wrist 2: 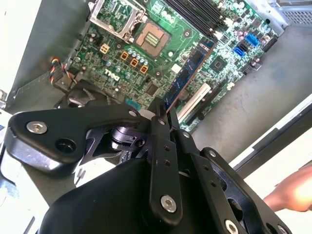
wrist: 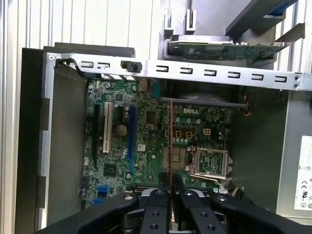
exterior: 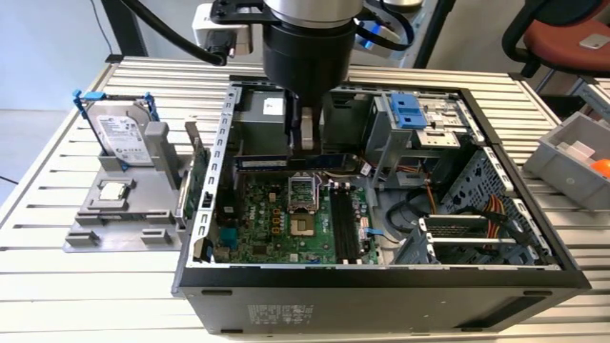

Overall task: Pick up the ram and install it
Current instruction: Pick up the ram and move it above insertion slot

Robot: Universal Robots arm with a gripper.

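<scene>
one gripper (wrist 2: 163, 109) pinches the ram (wrist 2: 187, 73) — over the motherboard (wrist 2: 113, 58).

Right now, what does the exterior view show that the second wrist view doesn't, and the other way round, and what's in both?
Exterior view's extras: the hard drive in its blue frame and the green expansion card, both standing outside the case toward the exterior view's left, plus a grey bin toward its right. Second wrist view's extra: a person's fingers beyond the case edge. Shared: the motherboard with its CPU socket, and the hand shut on the ram, held above the board.
</scene>
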